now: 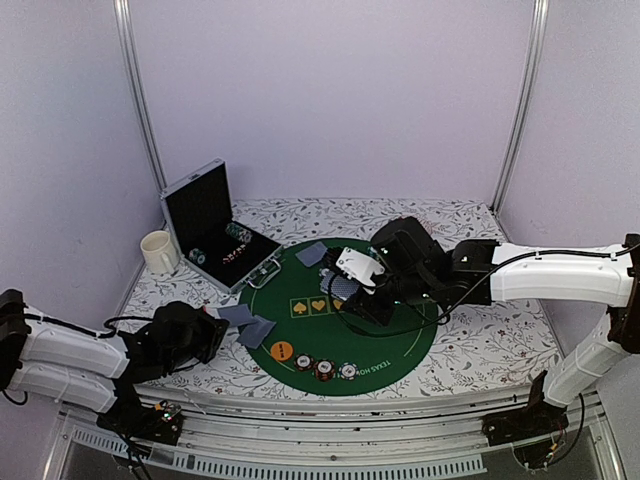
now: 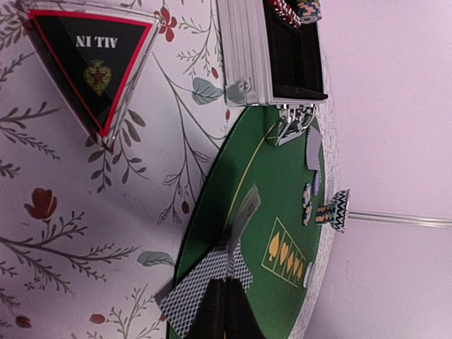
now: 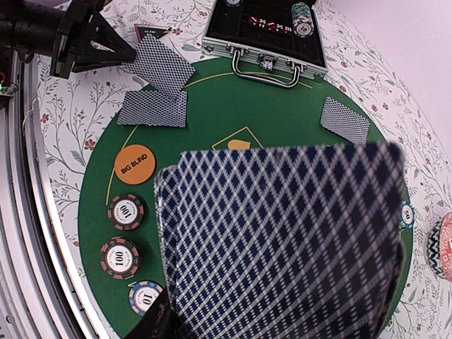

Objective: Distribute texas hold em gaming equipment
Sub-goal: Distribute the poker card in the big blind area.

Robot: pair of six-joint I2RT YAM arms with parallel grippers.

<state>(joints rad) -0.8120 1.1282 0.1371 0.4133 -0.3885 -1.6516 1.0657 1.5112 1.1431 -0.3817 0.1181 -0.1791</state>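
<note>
My left gripper [image 2: 229, 300] sits at the left edge of the green mat [image 1: 400, 340], shut on a blue-backed playing card [image 3: 164, 65]. A second card [image 3: 153, 109] lies on the mat beside it. The dark triangular ALL IN marker [image 2: 95, 63] lies on the tablecloth to its left. My right gripper [image 1: 362, 283] hovers over the mat's middle, shut on a fan of cards [image 3: 282, 247] that hides its fingers. An orange BIG BLIND disc [image 3: 133, 163] and three striped chips [image 3: 126, 211] line the mat's near edge. Another card [image 3: 345, 119] lies at the far side.
An open metal case [image 1: 215, 225] with more chips [image 3: 302, 15] stands at the mat's back left. A white mug [image 1: 158, 250] stands to its left. A zigzag-patterned dish [image 2: 339, 210] sits past the mat's right side. The floral cloth ends at the near rail.
</note>
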